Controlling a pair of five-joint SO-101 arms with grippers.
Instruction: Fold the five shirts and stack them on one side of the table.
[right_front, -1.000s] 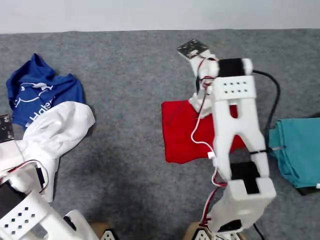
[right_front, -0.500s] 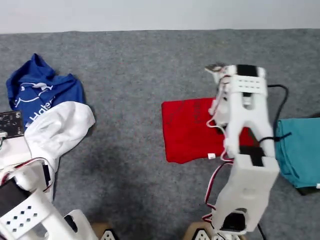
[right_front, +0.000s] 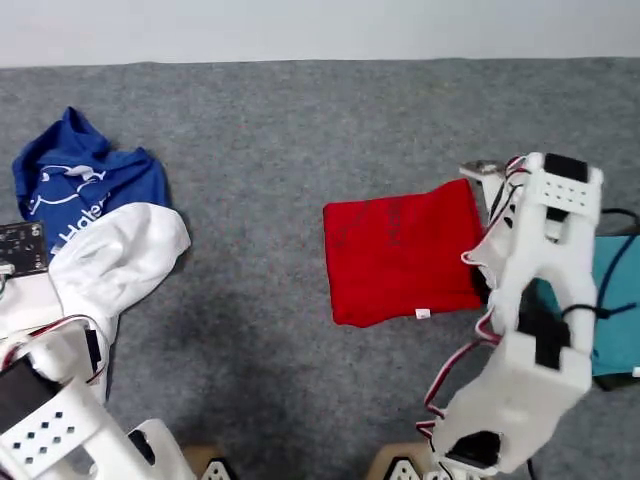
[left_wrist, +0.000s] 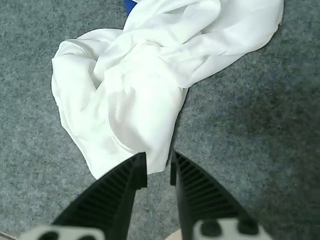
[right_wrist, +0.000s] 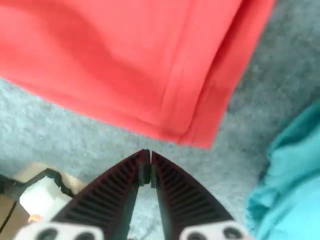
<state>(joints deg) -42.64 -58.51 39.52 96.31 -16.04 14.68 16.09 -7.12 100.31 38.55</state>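
Note:
A red shirt (right_front: 400, 255) lies folded in a rectangle at the table's middle. My right arm (right_front: 545, 270) stands over the gap between it and a teal shirt (right_front: 620, 320) at the right edge. My right gripper (right_wrist: 146, 167) is shut on nothing, just off a hemmed corner of the red shirt (right_wrist: 150, 65), with the teal shirt (right_wrist: 290, 195) beside it. At the left, a crumpled white shirt (right_front: 110, 260) overlaps a blue shirt (right_front: 85, 185). My left gripper (left_wrist: 156, 167) hovers at the near edge of the white shirt (left_wrist: 135, 95), its fingers a little apart.
The grey carpeted table (right_front: 250, 130) has free room at the back and between the white and red shirts. The left arm's base (right_front: 60, 430) fills the near left corner. A pale wall runs along the far edge.
My right arm swung from above the red shirt's far side to the right and nearer, uncovering the whole red shirt. The left arm shifted slightly, then stayed still.

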